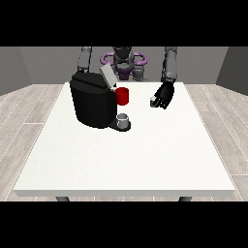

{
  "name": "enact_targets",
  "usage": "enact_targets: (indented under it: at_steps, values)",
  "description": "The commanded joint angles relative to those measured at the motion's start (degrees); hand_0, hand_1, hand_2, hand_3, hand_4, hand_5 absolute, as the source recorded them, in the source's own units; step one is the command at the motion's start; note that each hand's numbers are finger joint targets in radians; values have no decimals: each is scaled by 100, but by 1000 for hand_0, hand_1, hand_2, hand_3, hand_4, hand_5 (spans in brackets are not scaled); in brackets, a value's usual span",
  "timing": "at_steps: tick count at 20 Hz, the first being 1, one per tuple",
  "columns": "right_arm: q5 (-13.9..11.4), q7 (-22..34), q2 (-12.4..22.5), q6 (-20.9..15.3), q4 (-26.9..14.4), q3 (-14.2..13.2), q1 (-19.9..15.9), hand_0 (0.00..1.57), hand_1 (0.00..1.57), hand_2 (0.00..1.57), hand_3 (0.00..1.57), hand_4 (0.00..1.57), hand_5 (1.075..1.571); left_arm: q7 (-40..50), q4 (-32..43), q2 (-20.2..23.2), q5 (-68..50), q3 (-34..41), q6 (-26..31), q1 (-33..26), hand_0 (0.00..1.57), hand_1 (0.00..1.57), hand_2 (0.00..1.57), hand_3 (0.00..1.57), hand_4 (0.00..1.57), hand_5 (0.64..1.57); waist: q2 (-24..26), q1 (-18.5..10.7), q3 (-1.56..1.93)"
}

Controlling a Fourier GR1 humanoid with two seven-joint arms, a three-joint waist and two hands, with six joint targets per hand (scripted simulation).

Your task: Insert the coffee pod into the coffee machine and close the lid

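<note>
On the white desk (126, 160) stands the black machine (92, 104), left of centre, its lid (107, 76) tilted up. A red thing at the machine (122, 96) shows beside its upper front. Just below that, a small grey thing (123, 120) sits on the machine's low base; it may be the pod, but that cannot be told for sure. The hand at the view's right (163, 96) hangs above the desk, apart from the machine on its right side, fingers (156, 101) loosely curled and holding nothing that shows. The other hand is hidden behind the machine, so its state cannot be told. Judging by the raised lid and the empty hand, the step in hand looks like the reach. The next move would call for the visible hand to travel leftward towards the machine's front and line up with its target without knocking the lid.
</note>
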State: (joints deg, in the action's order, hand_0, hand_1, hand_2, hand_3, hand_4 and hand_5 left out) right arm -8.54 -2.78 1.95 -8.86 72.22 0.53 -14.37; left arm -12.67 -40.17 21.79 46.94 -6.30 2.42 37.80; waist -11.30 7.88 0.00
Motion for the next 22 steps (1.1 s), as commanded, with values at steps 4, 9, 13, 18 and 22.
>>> enact_targets:
  at_steps: [4, 9, 13, 18, 22]
  values:
    - [-261, 105, 12, -318, -544, -93, -64, 0, 0, 0, 0, 0, 1571, 122, -180, -354, -250, 149, 667, 402, 1447, 1447, 1431, 1354, 530, 1571, 439, -200, 1]
    - [-193, -175, 112, -251, -998, -263, -29, 0, 0, 0, 0, 0, 1571, 464, -450, -457, -303, 99, 1464, 884, 1371, 1371, 1379, 1325, 504, 1571, 663, -264, 3]
    - [-271, -40, 11, -272, -969, -138, -126, 0, 0, 0, 0, 0, 1571, 497, -490, -272, -482, 311, 2006, 1349, 1403, 1403, 1396, 1341, 598, 1571, 770, -170, 3]
    - [-271, 174, 44, -105, -769, -52, -284, 0, 0, 0, 0, 0, 1571, 763, -508, -400, -402, 401, 2007, 1598, 1340, 1340, 1372, 1351, 562, 1571, 768, 53, 1]
    - [-328, 439, -140, -126, -391, 158, -359, 0, 0, 0, 0, 0, 1571, 542, -356, -127, -557, 722, 2136, 1802, 1416, 1416, 1421, 1378, 537, 1571, 727, 300, -1]
